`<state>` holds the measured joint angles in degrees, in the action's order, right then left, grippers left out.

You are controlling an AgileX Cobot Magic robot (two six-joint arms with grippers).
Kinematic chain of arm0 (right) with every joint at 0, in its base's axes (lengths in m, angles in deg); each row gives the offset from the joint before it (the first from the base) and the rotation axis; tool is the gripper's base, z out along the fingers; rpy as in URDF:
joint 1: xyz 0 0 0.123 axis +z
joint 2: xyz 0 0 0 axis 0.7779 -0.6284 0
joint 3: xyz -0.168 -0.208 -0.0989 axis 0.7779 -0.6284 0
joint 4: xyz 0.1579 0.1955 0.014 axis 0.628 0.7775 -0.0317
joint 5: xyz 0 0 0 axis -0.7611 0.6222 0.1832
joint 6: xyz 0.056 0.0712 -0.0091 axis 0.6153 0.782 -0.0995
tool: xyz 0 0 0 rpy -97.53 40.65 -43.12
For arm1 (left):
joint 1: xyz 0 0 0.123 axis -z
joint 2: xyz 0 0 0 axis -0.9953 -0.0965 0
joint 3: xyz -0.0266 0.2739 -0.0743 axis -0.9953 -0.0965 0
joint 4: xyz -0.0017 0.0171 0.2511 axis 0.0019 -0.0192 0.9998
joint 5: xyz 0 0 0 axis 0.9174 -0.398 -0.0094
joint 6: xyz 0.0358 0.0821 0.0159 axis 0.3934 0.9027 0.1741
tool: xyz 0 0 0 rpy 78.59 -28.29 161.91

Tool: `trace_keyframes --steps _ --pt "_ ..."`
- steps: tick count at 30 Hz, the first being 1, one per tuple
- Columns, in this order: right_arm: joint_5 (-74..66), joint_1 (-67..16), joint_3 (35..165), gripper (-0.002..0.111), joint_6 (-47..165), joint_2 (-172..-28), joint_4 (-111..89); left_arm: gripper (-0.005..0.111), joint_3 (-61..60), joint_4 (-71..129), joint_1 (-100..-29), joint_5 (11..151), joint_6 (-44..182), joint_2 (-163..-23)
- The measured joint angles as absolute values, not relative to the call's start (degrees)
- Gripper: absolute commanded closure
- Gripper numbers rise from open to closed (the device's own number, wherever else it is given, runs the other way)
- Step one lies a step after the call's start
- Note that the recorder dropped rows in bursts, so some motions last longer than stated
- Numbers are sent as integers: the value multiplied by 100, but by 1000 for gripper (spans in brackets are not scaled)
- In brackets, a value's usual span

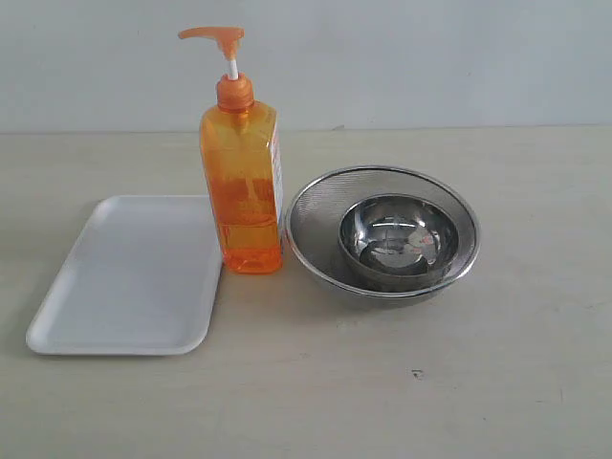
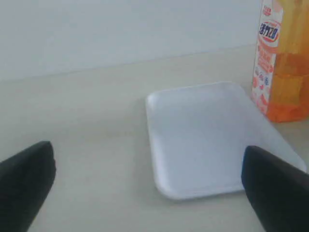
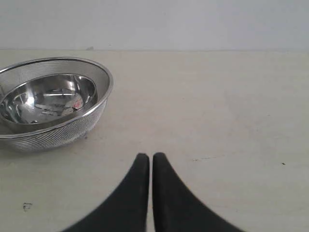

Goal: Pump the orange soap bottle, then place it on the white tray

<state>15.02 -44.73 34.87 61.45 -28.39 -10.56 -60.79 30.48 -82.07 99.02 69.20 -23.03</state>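
Orange soap bottle (image 1: 244, 191) upright between white tray (image 1: 124, 277) and strainer (image 1: 316, 206): left gripper (image 2: 148, 153) spread wide, right gripper (image 3: 150, 157) pinched together empty, so steady the body and press the pump (image 1: 215, 36) straight down.

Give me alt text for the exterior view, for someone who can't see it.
An orange soap bottle with a pump stands upright on a pale table, between a white tray on the left and a steel mesh strainer on the right. A small steel bowl sits inside the strainer.
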Motion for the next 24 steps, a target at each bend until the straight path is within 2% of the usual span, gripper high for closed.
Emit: trace_keyframes --steps 12,19,24 --pt "1502 -4473 3487 108 6145 -2839 -1056 8 -6079 3975 -8207 8638 7303 -2303" --pt "1502 -4473 3487 108 6145 -2839 -1056 8 -6079 3932 -8207 7305 5936 -2303" --pt "1502 -4473 3487 108 6145 -2839 -1056 8 -6079 3932 -8207 6511 4110 -2303"
